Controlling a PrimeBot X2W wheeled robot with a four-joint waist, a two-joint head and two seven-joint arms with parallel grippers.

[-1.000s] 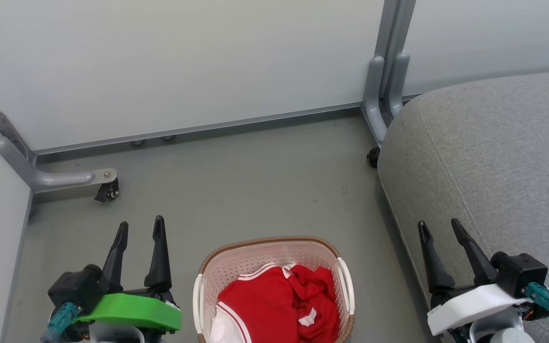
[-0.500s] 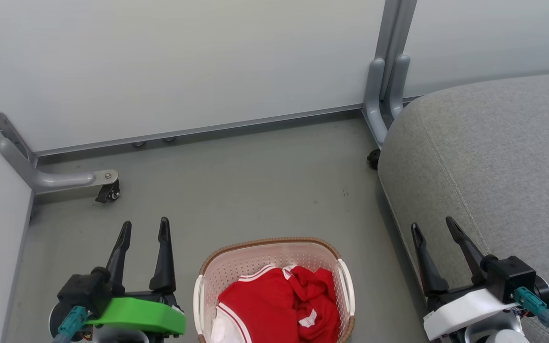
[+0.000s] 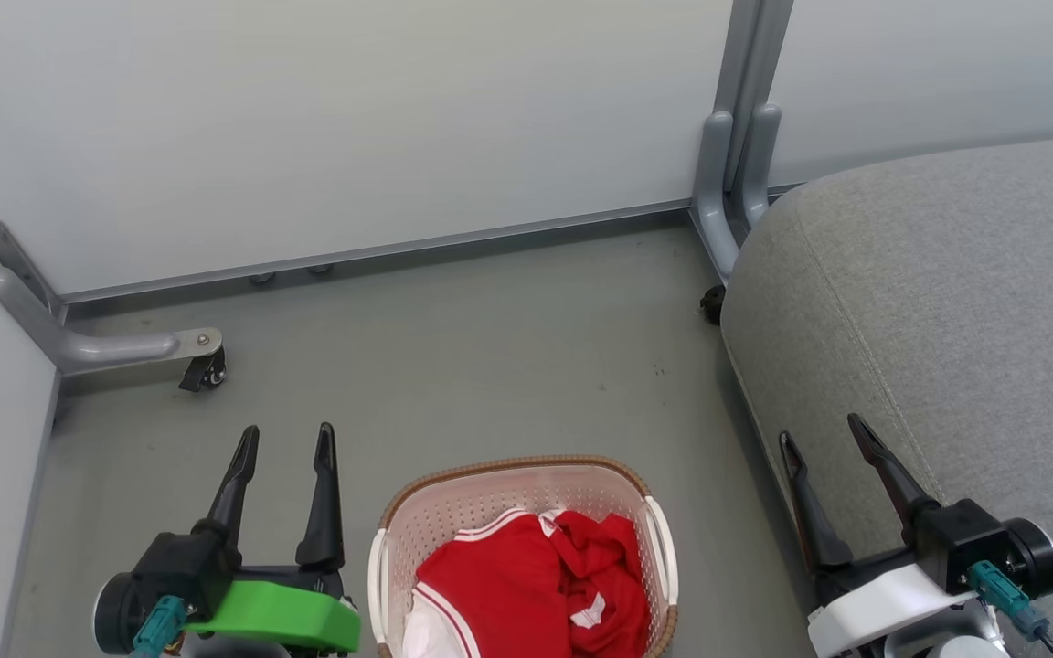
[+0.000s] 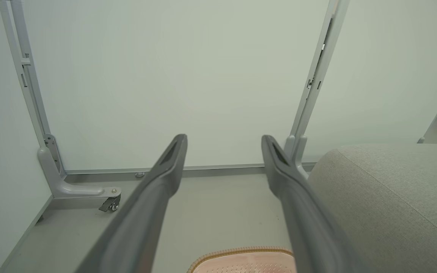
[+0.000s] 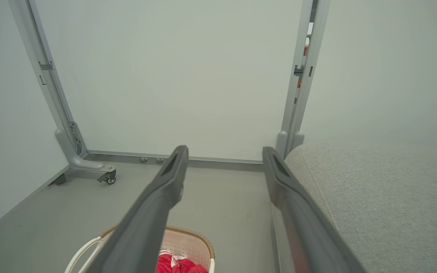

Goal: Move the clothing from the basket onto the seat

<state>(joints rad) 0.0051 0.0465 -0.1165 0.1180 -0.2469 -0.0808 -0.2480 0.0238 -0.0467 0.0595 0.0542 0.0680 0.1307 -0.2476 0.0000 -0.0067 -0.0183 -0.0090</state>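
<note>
The cream basket (image 3: 517, 475) with a brown rim stands on the grey floor at the bottom centre of the head view. Red clothing (image 3: 526, 585) with white trim lies bunched inside it; a scrap of that clothing (image 5: 176, 265) shows in the right wrist view. The grey seat (image 3: 947, 302) fills the right side. My left gripper (image 3: 287, 439) hangs open left of the basket, nothing between its fingers. My right gripper (image 3: 824, 429) stands open over the seat's left edge, right of the basket. The basket rim (image 4: 241, 252) peeks in below the left gripper (image 4: 224, 140). The right gripper (image 5: 224, 151) is empty too.
Pale partition panels close off the back and the left. A grey foot with a castor (image 3: 202, 366) juts onto the floor at the left. A grey post (image 3: 737, 174) stands at the seat's far corner. Bare floor (image 3: 453, 356) lies beyond the basket.
Both grippers have tilted and their fingers have shifted slightly inward in the head view. The basket and the clothing lie as before.
</note>
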